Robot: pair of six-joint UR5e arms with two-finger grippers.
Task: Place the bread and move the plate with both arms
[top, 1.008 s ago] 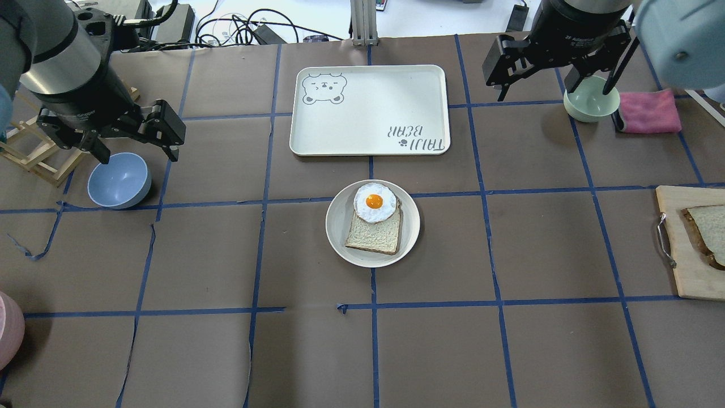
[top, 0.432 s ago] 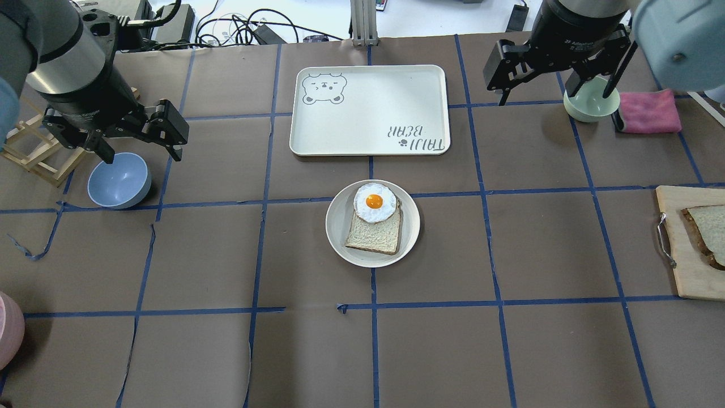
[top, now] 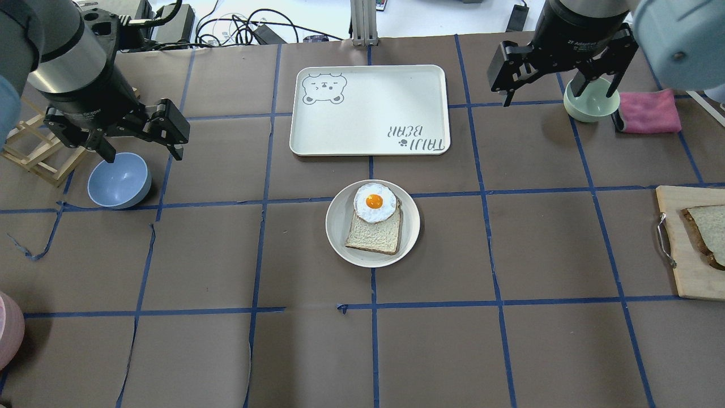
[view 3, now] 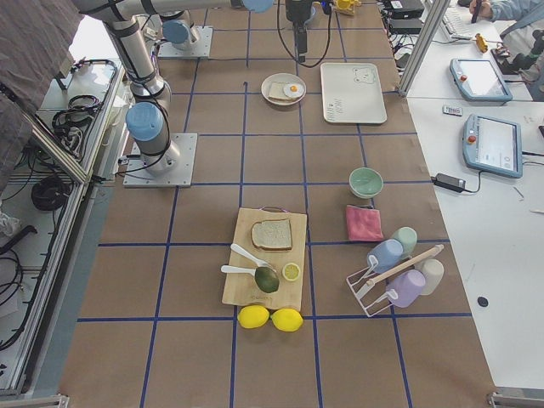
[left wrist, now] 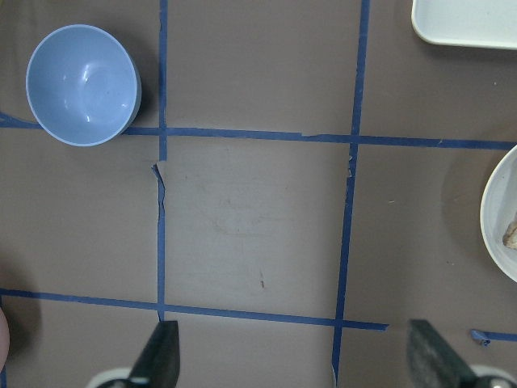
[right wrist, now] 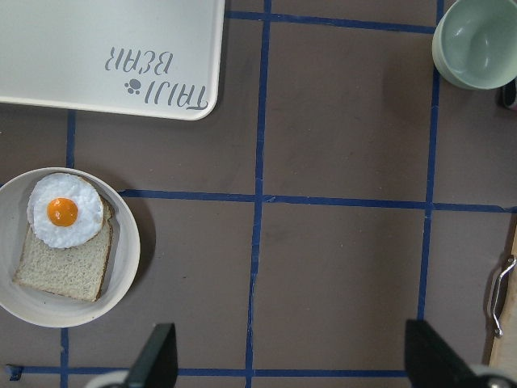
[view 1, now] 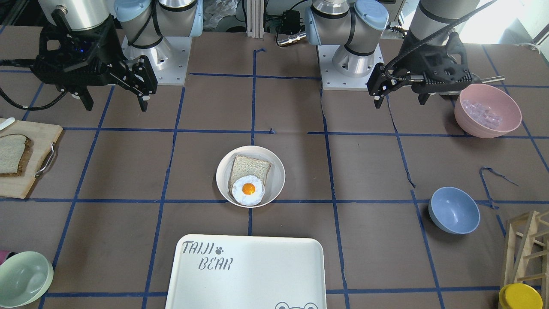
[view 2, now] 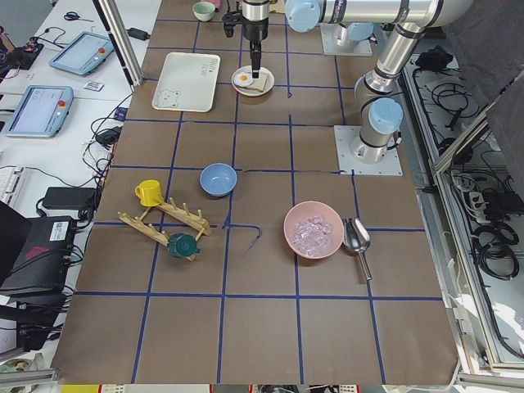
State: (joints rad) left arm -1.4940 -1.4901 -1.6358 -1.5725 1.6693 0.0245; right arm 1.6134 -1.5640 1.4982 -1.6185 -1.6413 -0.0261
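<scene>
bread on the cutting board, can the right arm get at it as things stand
Probably yes. The bread lies uncovered on the cutting board on that arm's side, and the right gripper hangs open and empty. Two spoons, an avocado half and a lemon slice sit near it.

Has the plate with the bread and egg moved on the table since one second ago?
No. In the overhead view the plate still sits just below the tray, and the same blue tape line meets its rim on both sides.

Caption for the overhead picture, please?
Left gripper and right gripper hang open, away from the plate with pale bread slice and fried egg.
</scene>
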